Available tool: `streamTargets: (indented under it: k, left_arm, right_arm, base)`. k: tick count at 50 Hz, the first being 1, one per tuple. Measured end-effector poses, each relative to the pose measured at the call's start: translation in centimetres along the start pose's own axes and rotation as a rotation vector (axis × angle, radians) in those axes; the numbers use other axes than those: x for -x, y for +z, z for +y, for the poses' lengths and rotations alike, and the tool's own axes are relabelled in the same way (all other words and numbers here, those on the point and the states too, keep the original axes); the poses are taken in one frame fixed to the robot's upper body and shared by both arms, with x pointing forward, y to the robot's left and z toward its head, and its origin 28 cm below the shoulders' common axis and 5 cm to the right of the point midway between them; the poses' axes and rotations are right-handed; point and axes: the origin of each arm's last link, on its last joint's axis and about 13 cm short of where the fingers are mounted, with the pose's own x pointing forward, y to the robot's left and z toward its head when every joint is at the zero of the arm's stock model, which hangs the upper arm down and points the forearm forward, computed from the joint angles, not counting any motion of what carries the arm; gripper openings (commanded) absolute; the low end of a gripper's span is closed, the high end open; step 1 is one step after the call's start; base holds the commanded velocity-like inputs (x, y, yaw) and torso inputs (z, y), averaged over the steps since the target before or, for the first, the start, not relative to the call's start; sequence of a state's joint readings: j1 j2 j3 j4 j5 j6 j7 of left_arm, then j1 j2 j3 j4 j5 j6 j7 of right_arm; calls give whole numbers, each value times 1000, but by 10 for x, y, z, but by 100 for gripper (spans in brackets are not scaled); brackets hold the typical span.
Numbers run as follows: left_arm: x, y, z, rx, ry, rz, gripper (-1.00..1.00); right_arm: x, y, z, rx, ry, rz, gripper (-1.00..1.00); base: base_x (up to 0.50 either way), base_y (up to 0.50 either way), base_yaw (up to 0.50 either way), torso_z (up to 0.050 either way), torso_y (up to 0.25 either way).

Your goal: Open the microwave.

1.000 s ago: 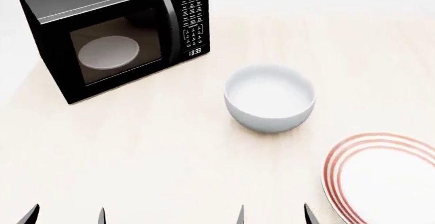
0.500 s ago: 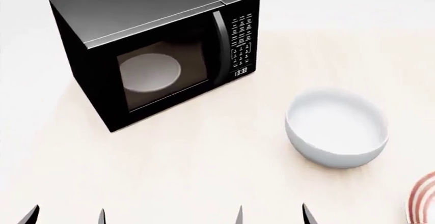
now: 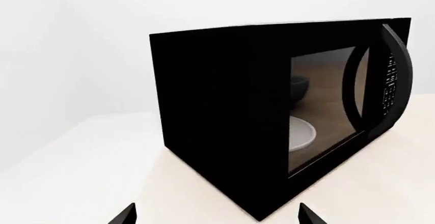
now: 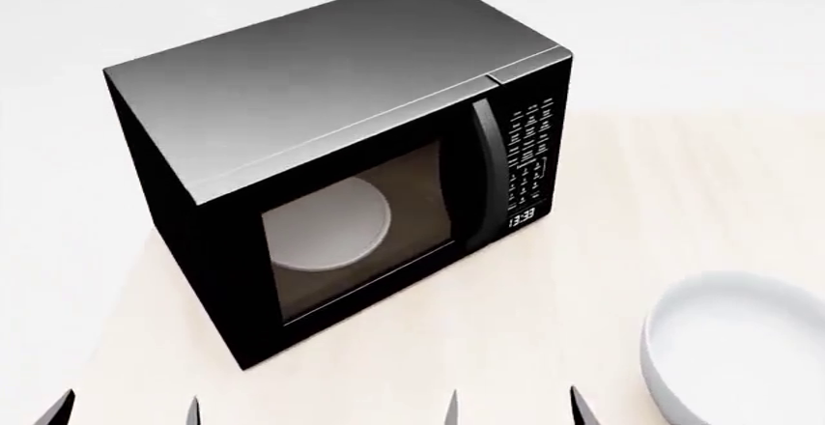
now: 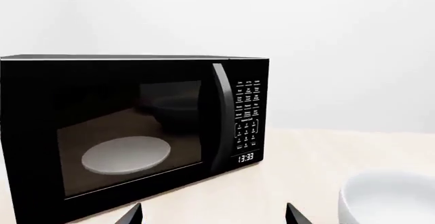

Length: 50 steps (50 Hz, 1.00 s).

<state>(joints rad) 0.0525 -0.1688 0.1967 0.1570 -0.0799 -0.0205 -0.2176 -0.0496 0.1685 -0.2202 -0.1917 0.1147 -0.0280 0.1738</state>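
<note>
Microwave point(image 4: 348, 203) sits on the pale table point(image 4: 554, 280), left of centre, long axis running left-right, door face angled toward my right. Door shut; vertical handle point(image 4: 482, 179) beside keypad point(image 4: 531, 150). White bowl point(image 4: 741, 353) near-right, well apart. My left gripper point(image 4: 127, 408) and right gripper point(image 4: 513, 408): fingers spread, holding nothing.

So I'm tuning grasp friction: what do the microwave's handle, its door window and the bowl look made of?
The microwave handle looks like glossy black plastic, with a soft highlight along its curve. The door window looks like tinted glass, since it reflects the room while showing the turntable. The bowl seems to be glazed white ceramic, smooth with an even sheen.
</note>
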Motion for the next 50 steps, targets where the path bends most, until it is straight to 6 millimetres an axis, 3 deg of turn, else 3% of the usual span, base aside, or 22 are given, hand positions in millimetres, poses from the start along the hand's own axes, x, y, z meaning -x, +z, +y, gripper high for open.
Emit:
streamTargets:
  k: [15,50]
  left_arm:
    - [1,0,-1,2,-3,-1,100]
    - [2,1,-2,-19,-8,-6,100]
  right_arm:
    - [0,-1,0,0,3,3,100]
    - [0,2,0,-35,-17,7,100]
  base:
    - [500,157,0,0,0]
    - [0,0,0,0,-111]
